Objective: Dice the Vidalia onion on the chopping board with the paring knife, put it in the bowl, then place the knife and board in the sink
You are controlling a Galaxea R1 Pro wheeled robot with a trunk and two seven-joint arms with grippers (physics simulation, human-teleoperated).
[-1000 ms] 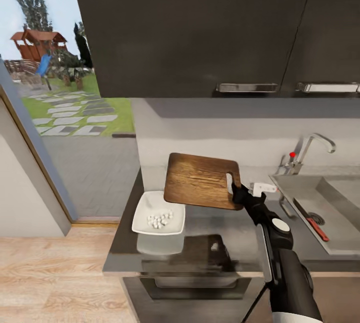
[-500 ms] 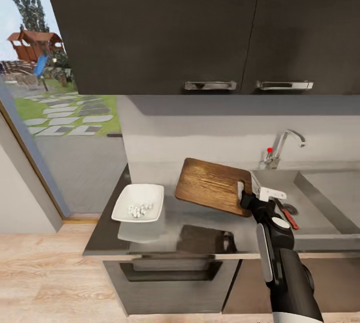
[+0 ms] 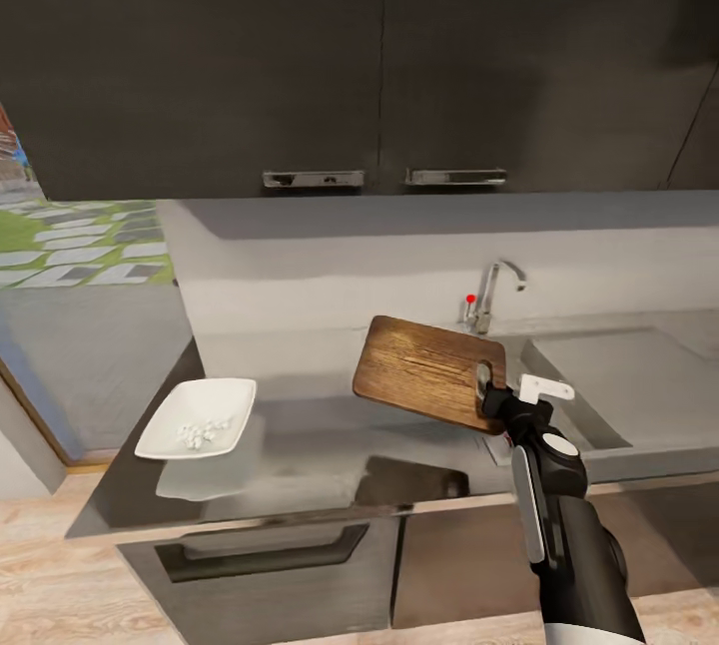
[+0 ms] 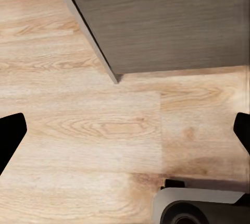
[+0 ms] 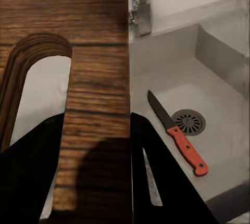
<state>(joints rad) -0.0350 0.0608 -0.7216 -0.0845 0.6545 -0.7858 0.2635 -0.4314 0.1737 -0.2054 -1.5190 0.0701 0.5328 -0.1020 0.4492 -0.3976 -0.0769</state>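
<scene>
chopping board (image 3: 427, 373): 1, stiff, probably fairly heavy wood; hanging tilted above the worktop (image 3: 300, 465), at 9 o'clock of the sink (image 3: 609, 395); best held by the slot end.
right pincer (image 3: 491, 395): clenching the board's handle strip.
paring knife (image 5: 177, 133): 1, lying in the basin.
bowl (image 3: 197, 417): 1, carrying white dice, at 9 o'clock, fragile-looking.
left pincer (image 4: 125, 133): released, facing the wood floor (image 4: 94, 130).
</scene>
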